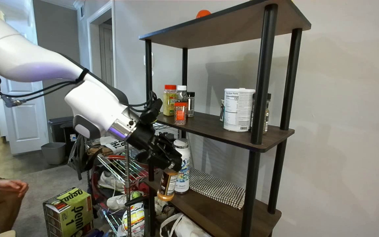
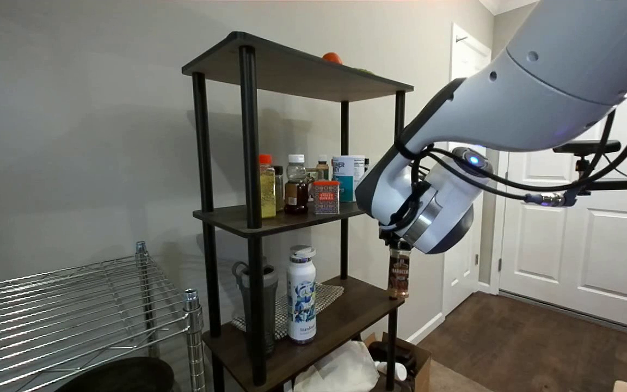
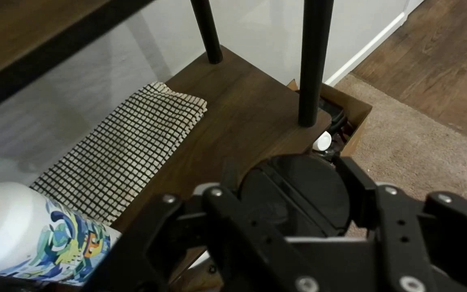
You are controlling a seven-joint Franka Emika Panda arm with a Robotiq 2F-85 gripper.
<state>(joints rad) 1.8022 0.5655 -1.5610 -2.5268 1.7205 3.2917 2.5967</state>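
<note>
Your fingers point(image 3: 357, 188) are clamped around the spice jar point(image 2: 399, 272) at its black lid point(image 3: 294, 190) end, and it hangs below them by the edge of the lower shelf point(image 2: 351, 307); you can't tell whether the two touch. From the lid in the wrist view, the white bottle point(image 3: 55, 231) lies near nine o'clock, the checked cloth point(image 3: 124, 150) toward ten. Expect a stiff, fairly light jar — smooth-sided, likely to swing or twist, and breakable if it's glass. Gripping squarely across its full width should hold best.
</note>
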